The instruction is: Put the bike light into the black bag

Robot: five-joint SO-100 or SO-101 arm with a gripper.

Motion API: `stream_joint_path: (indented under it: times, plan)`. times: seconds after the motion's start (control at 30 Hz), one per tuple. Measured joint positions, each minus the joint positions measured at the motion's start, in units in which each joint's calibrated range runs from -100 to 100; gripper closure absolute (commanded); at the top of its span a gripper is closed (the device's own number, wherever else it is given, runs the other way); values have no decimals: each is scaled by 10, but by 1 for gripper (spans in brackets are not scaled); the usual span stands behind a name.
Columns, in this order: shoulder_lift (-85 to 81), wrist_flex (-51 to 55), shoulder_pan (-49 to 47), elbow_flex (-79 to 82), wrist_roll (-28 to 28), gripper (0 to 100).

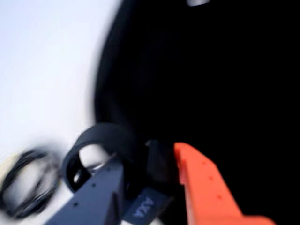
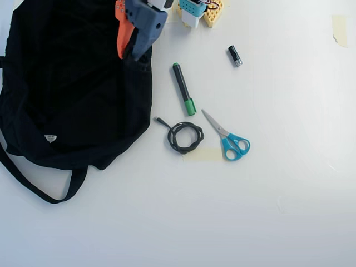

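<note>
Wrist view: gripper [image 1: 152,176] clamped on bike light [image 1: 105,143], strap loop sticking out, right at edge of black bag [image 1: 211,84]; cable [image 1: 28,183] blurred at left.
Overhead view: gripper [image 2: 132,51] over bag [image 2: 67,83] edge; light hidden; marker [image 2: 183,88], scissors [image 2: 227,136] apart on table [image 2: 222,211].

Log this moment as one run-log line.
phase: carrying | gripper: shut on bike light | position: over black bag edge | untouched: marker, cable, scissors
</note>
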Motion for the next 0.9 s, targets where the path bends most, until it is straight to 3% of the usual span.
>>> stream_joint_path:
  times: [0.23,0.4,0.5,0.57,0.63,0.67,0.8,0.83,0.9]
  plan:
    - [178,-87,151,-23,3,98]
    - [418,-99,238,-243,38,98]
    - [555,-100,242,-304,40,98]
    - [579,-88,245,-310,40,84]
    - [579,-33,244,-311,36,62]
    - [578,-8,240,-317,36,59]
    - [406,89,204,-321,36,60]
    - [370,109,192,-322,36,64]
    - [255,188,98,-322,32,89]
